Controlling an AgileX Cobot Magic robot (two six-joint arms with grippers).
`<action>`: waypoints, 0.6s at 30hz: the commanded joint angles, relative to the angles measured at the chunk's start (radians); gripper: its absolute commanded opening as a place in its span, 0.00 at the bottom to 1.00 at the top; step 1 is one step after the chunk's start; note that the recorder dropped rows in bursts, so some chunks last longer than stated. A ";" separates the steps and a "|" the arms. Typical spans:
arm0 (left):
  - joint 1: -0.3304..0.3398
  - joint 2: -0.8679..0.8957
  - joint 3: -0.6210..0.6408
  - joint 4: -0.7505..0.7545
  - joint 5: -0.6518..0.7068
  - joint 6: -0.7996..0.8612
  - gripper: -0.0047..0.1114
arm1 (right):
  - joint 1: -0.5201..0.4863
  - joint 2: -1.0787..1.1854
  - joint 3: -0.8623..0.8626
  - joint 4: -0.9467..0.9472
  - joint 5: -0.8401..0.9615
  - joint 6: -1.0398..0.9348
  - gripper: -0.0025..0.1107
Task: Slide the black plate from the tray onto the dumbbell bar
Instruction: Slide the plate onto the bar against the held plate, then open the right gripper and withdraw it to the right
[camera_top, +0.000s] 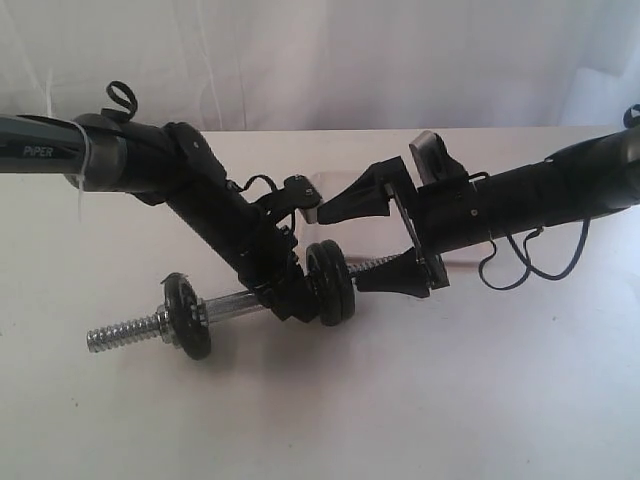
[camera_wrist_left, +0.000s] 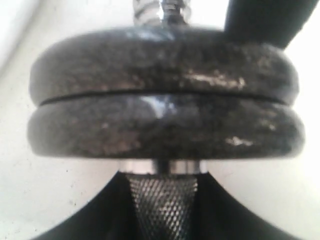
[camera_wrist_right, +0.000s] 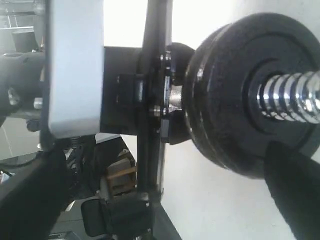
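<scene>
Exterior view: the bar (camera_top: 232, 300) is held clear above the white table (camera_top: 400, 420), tilted so that its right end is the higher. The left pincer (camera_top: 285, 295) is clamped on the bar's middle. A lone disc (camera_top: 188, 315) sits toward the left threaded end. Two more discs stand face to face just right of the left pincer. The outer of the pair, on the side of the right arm, is the plate (camera_top: 338, 280), threaded on the bar and pressed against the inner disc (camera_top: 318, 290). The right pincer (camera_top: 342, 247) stands wide apart and holds nothing. One finger is above the right threaded end and the other is at thread level just beyond the plate. Whether the lower finger touches the thread cannot be told. The left wrist view adds what the exterior view hides: the clamped section of the bar is cross-hatched knurling between two black fingers (camera_wrist_left: 90, 220). A chrome collar sits between that knurling and the inner disc. The two disc rims meet along a thin seam, both scuffed and flecked. A right-arm finger shows past the plate's far rim, and contact there cannot be told. The right wrist view alone shows the plate's outer face, with a raised rim, a recessed centre and the coarse thread coming out through the hole. One dark finger lies near the plate's edge in that view. Writing: "PIPER" in light letters on the left arm (camera_top: 45, 152). No marking can be read on any disc.
</scene>
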 joint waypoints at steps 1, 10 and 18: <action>0.003 -0.149 -0.017 -0.084 0.029 0.002 0.04 | -0.001 -0.012 -0.001 -0.001 0.011 -0.003 0.95; 0.003 -0.149 -0.017 -0.081 0.027 0.002 0.04 | -0.070 -0.013 -0.001 -0.026 0.011 -0.003 0.95; 0.003 -0.149 -0.017 -0.081 0.023 0.002 0.04 | -0.095 -0.014 -0.001 -0.050 0.011 -0.003 0.95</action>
